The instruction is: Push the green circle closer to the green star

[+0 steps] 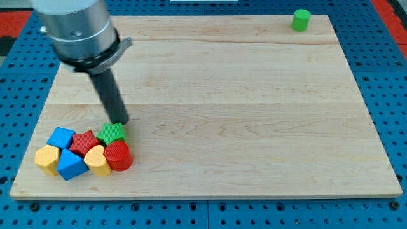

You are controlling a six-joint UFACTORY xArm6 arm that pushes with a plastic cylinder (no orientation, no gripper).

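Observation:
The green circle (301,20) stands at the view's top right corner of the wooden board (254,102). The green star (112,133) sits at the lower left, at the top right of a cluster of blocks. My tip (119,122) is at the lower left, just above the green star and touching or nearly touching its upper edge. The tip is far from the green circle, which lies across the board.
The cluster at the lower left holds a red circle (118,156), a yellow heart (96,159), a red star (83,142), two blue blocks (62,137) (71,165) and a yellow block (46,157), all packed together next to the green star.

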